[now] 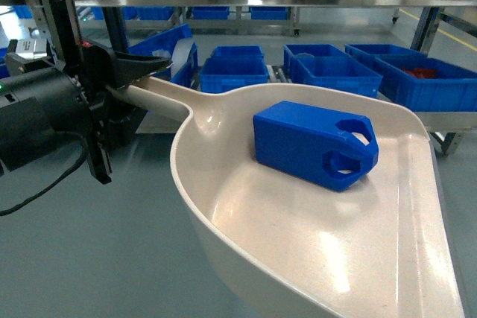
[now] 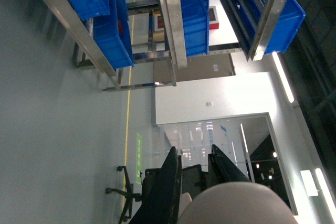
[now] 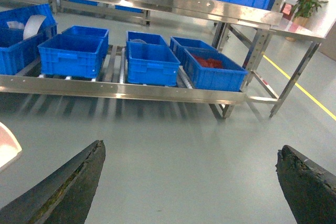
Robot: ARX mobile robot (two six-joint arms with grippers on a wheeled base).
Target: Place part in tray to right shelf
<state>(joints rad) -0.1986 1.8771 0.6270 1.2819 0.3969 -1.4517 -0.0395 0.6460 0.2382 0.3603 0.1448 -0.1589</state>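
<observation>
One part: the blue block (image 1: 313, 143) is lying on its side inside the tray (image 1: 298, 258), toward the back of the bowl, lug end with the holes pointing right
Tray: cream scoop, held up in the air over the grey floor (image 1: 89, 258), handle running up-left, wide lip toward the lower right of the head view; a corner of it also peeks in at the left edge of the right wrist view (image 3: 6, 148)
Left pincer (image 1: 138, 80): clamped on the tray handle, black fingers (image 2: 168, 182) either side of it in the left wrist view
Right pincer (image 3: 191, 182): spread wide, nothing between the fingers, hanging over bare floor and facing the rack
Right shelf (image 3: 121, 88): steel flow rack with a flat front rail, well ahead of the tray, not touching it
Crates (image 3: 152, 64): a row of big blue ones sitting on the rack's lanes; one on the right (image 3: 212, 69) has something red inside, can't tell what
</observation>
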